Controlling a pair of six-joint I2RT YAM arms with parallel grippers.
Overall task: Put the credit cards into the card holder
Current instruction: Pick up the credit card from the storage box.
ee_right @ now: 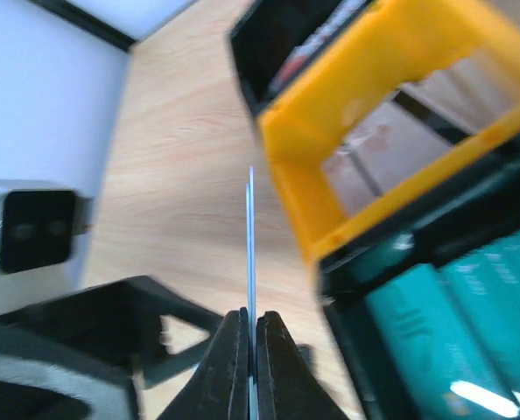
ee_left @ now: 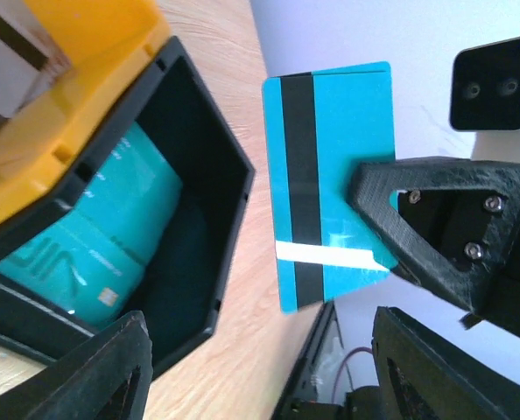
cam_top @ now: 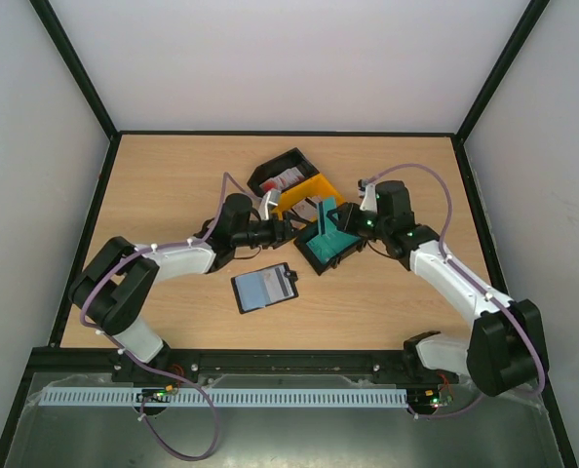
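Teal credit card clamped in right pincer.

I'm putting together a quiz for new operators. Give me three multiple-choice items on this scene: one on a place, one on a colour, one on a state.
1. Where does the card holder lie?
A. in the yellow tray
B. flat on the table
C. in a black tray

2. What colour is the card pinched by the right gripper?
A. teal
B. white with red blotches
C. yellow

3. How does the left gripper stand?
A. shut on a card
B. shut on nothing
C. open, gripping nothing

Answers:
1 B: the top view shows it on bare wood, apart from the trays.
2 A: the left wrist view shows a teal face with a black stripe.
3 C: its fingers stand wide apart.
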